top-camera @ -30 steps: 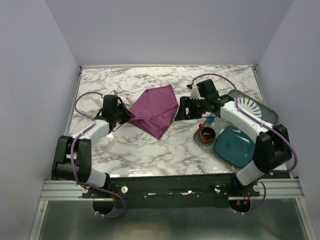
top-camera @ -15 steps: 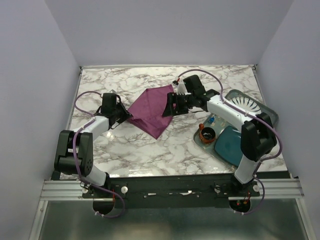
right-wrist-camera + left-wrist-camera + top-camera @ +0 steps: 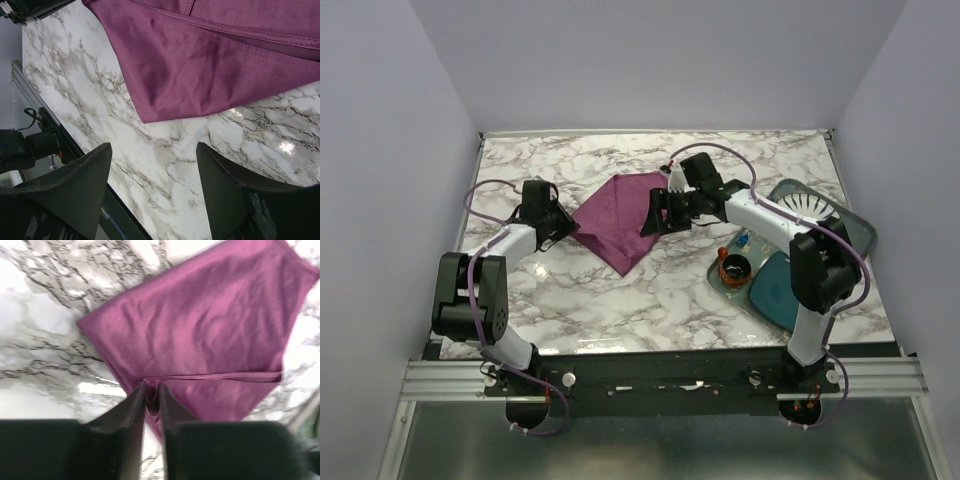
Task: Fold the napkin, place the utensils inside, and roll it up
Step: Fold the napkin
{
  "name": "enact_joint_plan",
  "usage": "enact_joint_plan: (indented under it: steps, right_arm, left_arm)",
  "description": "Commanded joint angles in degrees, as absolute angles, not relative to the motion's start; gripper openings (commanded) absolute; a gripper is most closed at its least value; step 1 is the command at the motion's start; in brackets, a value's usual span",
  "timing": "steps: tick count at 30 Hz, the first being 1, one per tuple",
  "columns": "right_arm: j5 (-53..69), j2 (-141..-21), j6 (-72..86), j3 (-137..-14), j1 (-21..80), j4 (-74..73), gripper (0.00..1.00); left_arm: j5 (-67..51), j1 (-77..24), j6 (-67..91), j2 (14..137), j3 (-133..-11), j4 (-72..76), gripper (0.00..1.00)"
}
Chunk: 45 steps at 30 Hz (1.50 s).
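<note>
Two-finger left gripper [image 3: 152, 388]: jaws are standing almost together at the edge of the plum-purple cloth napkin [image 3: 210, 335]; whether it is grasping, I cannot tell.
Right gripper [image 3: 154, 150]: is gaping wide, empty.
Grey-green tray [image 3: 863, 228]: is holding an orange-rimmed dark cup [image 3: 734, 267].

Soft, even light from above made the top view bright and sharp, with only faint shadows. White glare spotted the marble bench [image 3: 165, 165] in both wrist views. The left wrist view was blurred; the napkin [image 3: 210, 325] and left tool [image 3: 151, 390] looked soft.
</note>
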<state>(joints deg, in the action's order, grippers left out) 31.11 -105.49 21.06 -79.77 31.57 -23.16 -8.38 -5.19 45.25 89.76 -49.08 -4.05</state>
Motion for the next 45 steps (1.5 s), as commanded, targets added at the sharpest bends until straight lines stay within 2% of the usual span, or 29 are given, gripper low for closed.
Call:
enact_joint_plan:
  steps: [1,2,8,10,11,12,13,15,18,21,31,38,45]
  right_arm:
    - [33.40,-108.54,21.80,-82.18,32.34,-19.61,0.77]
    - [33.40,-108.72,21.88,-82.35,32.34,-19.60,0.77]
    - [34.19,-110.74,21.97,-84.02,32.34,-19.60,0.77]
    - [33.93,-111.53,21.97,-84.46,32.34,-19.51,0.77]
    - [33.58,-111.79,21.89,-84.64,32.34,-19.51,0.77]
    - [33.23,-112.14,21.88,-85.16,32.34,-19.60,0.77]
    - [32.96,-112.58,21.97,-85.60,32.43,-19.60,0.77]
    - [32.70,-113.55,22.41,-86.65,32.26,-19.60,0.76]
    - [31.99,-114.26,23.29,-87.19,32.34,-19.60,0.75]
    - [31.38,-114.43,23.73,-87.28,32.26,-19.69,0.74]
    - [28.83,-113.55,23.91,-83.50,30.59,-19.69,0.68]
    - [30.50,-116.80,21.01,-86.66,30.06,-19.60,0.51]
    - [30.06,-120.58,20.92,-88.94,29.97,-19.60,0.49]
  left_arm:
    - [-0.02,-4.83,42.46,90.00,-55.27,-11.06,0.61]
    - [1.57,-5.01,40.80,89.30,-56.07,-12.64,0.67]
    - [-0.60,-5.10,39.38,83.32,-54.84,-15.02,0.75]
    - [-5.08,-5.10,38.58,84.37,-55.46,-15.47,0.67]
    - [-10.49,-5.10,38.76,84.90,-55.63,-15.29,0.60]
    - [-13.07,-5.10,39.46,85.60,-54.85,-14.42,0.45]
    - [-16.40,-5.10,41.12,85.69,-53.89,-12.76,0.44]
    - [-21.52,-5.88,42.80,86.22,-51.43,-6.61,0.45]
    - [-23.54,-6.42,44.47,88.49,-50.71,-3.52,0.51]
    - [-22.59,-6.42,44.82,89.64,-49.84,-1.76,0.53]
    - [-16.35,-4.14,46.76,95.80,-49.75,-0.97,0.49]
    - [-13.01,-2.90,47.90,95.80,-48.87,-0.35,0.47]
    - [-12.74,-2.37,48.16,98.00,-50.36,-0.35,0.47]
